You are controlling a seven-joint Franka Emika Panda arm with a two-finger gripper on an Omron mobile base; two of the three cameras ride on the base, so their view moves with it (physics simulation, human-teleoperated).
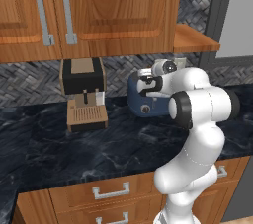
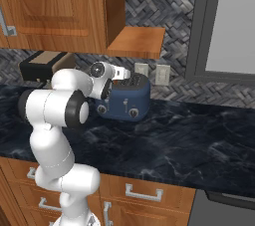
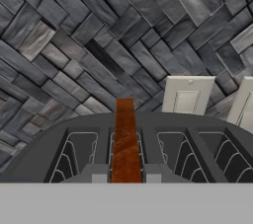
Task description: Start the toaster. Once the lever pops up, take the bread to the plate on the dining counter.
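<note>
Early stage — the gripper [image 2: 124,76] hovers over the toaster [image 2: 125,101], its jaw spacing impossible to tell, with the bread [image 3: 125,139] upright in a slot, not yet carried off.

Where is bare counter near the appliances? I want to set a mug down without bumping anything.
The black marble counter lies bare to the right of the rounded dark-blue toaster, and in front of the black-and-tan coffee machine. It is crowded at the toaster, where the white arm's gripper hangs over its slots.
</note>
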